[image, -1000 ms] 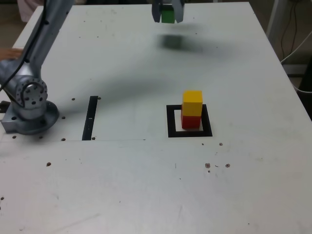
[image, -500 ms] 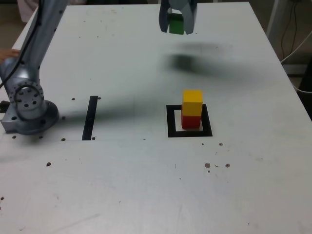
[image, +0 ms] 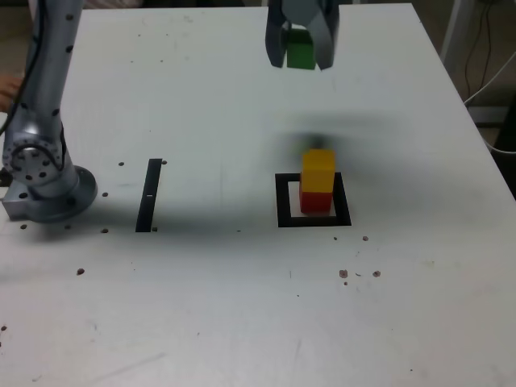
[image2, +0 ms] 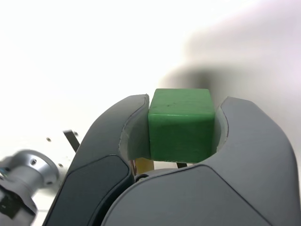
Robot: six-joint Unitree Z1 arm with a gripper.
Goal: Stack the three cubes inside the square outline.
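Gripper [image: 301, 50]: clamped on the green cube [image: 301, 49], high above the table [image: 201, 306].
Yellow cube [image: 318, 170]: on red cube [image: 316, 201], inside square outline [image: 284, 201], below the gripper.

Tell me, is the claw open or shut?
Shut. The claw is squeezing the green cube, with a jaw pressed against each side, and holds it up in the air above the table.

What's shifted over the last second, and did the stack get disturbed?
The gripper, shut on the small green cube, has carried it toward the exterior view's right and nearer the stack; its shadow now falls just behind the stack. The yellow cube on the red cube inside the black square outline has not moved.
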